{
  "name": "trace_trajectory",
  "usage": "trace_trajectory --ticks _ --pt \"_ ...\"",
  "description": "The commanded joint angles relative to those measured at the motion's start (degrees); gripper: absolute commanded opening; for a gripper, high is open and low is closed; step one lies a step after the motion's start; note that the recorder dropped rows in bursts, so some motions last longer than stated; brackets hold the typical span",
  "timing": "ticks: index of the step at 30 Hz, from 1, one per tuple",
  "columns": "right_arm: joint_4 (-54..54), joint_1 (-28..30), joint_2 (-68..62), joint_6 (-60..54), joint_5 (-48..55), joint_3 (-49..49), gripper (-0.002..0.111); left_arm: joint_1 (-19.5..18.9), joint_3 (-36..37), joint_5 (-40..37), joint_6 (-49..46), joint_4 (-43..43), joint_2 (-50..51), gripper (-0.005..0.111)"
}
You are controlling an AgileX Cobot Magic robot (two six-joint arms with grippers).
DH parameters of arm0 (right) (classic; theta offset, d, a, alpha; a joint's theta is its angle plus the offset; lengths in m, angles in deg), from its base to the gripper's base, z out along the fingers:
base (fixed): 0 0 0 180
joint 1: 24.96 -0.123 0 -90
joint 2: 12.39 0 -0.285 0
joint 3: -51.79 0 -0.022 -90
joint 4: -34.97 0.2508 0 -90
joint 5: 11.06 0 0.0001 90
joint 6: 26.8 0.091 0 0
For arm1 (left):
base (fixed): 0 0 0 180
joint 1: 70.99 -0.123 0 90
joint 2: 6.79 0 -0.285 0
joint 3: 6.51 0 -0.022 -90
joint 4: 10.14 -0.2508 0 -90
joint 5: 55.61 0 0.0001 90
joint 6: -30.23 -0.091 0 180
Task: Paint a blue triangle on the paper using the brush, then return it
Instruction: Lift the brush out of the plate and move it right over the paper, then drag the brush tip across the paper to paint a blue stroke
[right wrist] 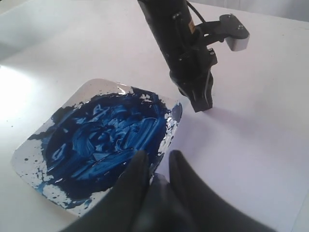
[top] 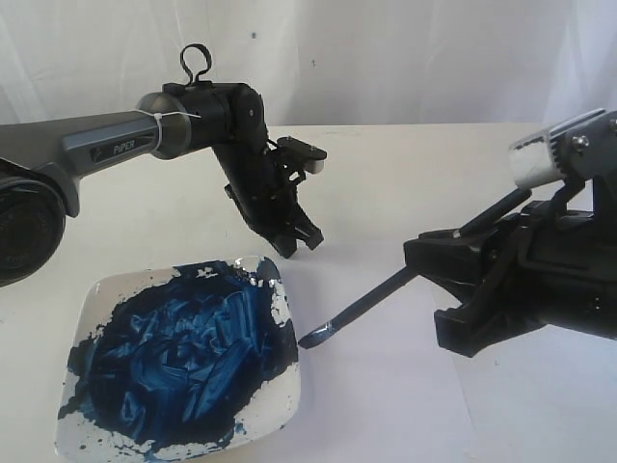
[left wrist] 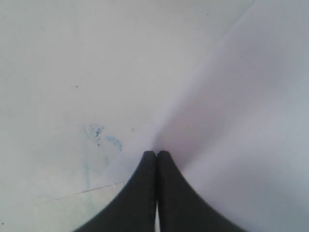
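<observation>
My right gripper (top: 426,286) (right wrist: 158,162) is shut on the brush (top: 371,299) (right wrist: 162,192), a thin black-handled one. It slants down to the left. Its blue-stained bristles (top: 313,338) sit just right of the paint plate's rim, low over the paper (right wrist: 241,145) (left wrist: 241,116). My left gripper (top: 299,241) (left wrist: 156,153) (right wrist: 200,101) is shut with nothing in it. It points down with its tips at the paper's edge, behind the plate. The sheet looks plain white, and no blue triangle is in view on it.
A glossy white square plate (top: 101,289) (right wrist: 82,92) smeared with dark blue paint lies at the front left of the cream table (top: 434,164). Faint blue smudges (left wrist: 99,135) mark the tabletop beside the paper. A white curtain hangs behind.
</observation>
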Motion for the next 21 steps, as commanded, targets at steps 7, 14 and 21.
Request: trace_trajectory --ticks 7,14,21 --pt "0.19 0.52 -4.09 0.68 -1.15 -0.23 0.0 0.18 -0.12 -0.79 0.16 0.72 0.45 0.0" --pt "0.19 0.52 -5.8 0.22 3.04 -0.23 0.0 0.18 -0.12 -0.79 0.16 0.72 0.45 0.0" --pt "0.19 0.52 -5.8 -0.98 7.6 -0.23 0.0 0.18 -0.12 -0.79 0.16 0.72 0.45 0.0"
